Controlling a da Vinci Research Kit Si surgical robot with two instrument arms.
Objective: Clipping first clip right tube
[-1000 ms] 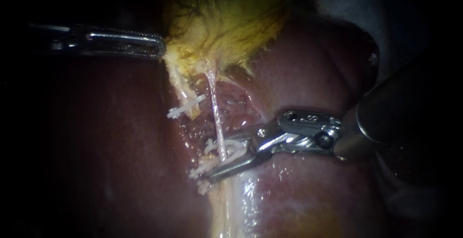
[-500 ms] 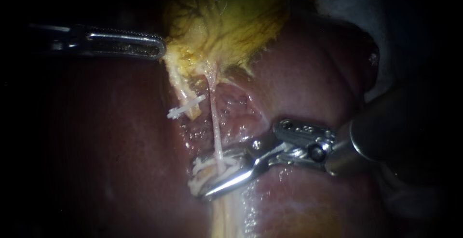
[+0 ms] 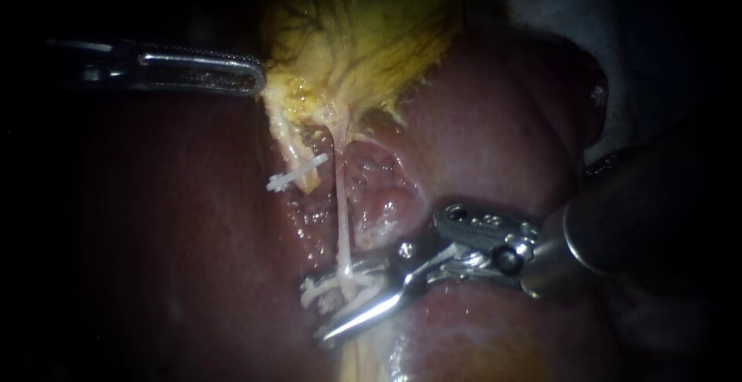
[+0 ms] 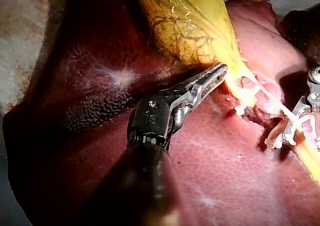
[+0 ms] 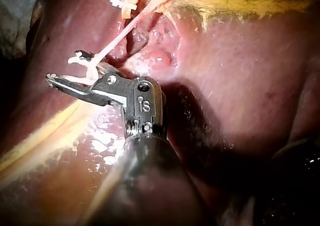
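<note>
Endoscope view shows the right tube (image 3: 340, 212), thin, soft, wet and taut, probably easily torn, so my right instrument (image 3: 314, 312), jaws still open and holding an open clip (image 3: 325, 288) straddling it, should squeeze squarely.

This is a surgical training bench. A whole liver (image 3: 495, 119) lies out in the open on a pale mottled surface (image 4: 25, 45) that shows beyond the liver's edge, and the yellow gallbladder (image 3: 363, 34) rests on the liver. Over the liver reach the slender steel left instrument (image 3: 259, 80) and the right instrument (image 3: 340, 308), whose jaws carry a white clip (image 3: 313, 293).
</note>
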